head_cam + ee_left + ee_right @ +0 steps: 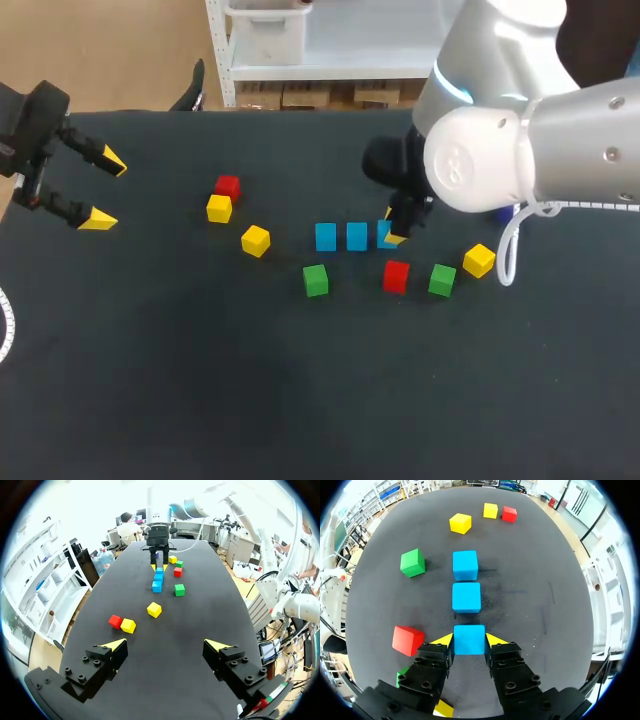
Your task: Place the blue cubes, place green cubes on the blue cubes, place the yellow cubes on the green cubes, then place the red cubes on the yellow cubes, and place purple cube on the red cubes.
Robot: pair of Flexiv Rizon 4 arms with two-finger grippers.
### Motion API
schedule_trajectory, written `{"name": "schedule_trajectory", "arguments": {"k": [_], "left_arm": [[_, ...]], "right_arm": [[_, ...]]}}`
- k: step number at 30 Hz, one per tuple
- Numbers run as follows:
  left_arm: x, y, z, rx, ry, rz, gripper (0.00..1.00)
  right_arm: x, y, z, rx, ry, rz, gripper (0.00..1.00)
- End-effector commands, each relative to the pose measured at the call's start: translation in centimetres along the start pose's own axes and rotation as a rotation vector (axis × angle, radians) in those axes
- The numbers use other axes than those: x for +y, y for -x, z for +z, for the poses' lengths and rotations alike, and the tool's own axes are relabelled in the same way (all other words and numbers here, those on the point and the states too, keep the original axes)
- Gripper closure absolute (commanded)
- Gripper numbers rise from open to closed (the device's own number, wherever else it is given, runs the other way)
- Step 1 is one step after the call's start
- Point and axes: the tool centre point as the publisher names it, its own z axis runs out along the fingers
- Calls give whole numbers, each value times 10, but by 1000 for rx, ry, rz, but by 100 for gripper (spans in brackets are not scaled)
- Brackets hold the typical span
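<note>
Three blue cubes lie in a row on the black table: one [325,237], one [357,237] and a third [469,639]. My right gripper [469,641] is shut on that third cube at the row's right end, a yellow tip on each side, with the cube down at table level. Two green cubes [316,280] [442,280] and a red cube [396,276] lie just in front of the row. A yellow cube [479,260] sits to the right. My left gripper [85,185] hangs open and empty at the far left.
A red cube [228,186] and a yellow cube [219,208] touch at the left middle, with another yellow cube [255,240] nearby. A dark bluish patch [500,212] shows behind my right arm. The table's front half is bare black surface.
</note>
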Motion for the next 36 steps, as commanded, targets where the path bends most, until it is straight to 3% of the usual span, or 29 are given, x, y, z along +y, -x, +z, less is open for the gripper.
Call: {"name": "schedule_trajectory", "arguments": {"k": [1,36], "left_arm": [[1,-1,0,-1,-1,2,0],[1,-1,0,-1,-1,2,0]], "right_arm": [[-1,1,0,1,4,-4,100],[0,0,2,-5,24,-28,100]]}}
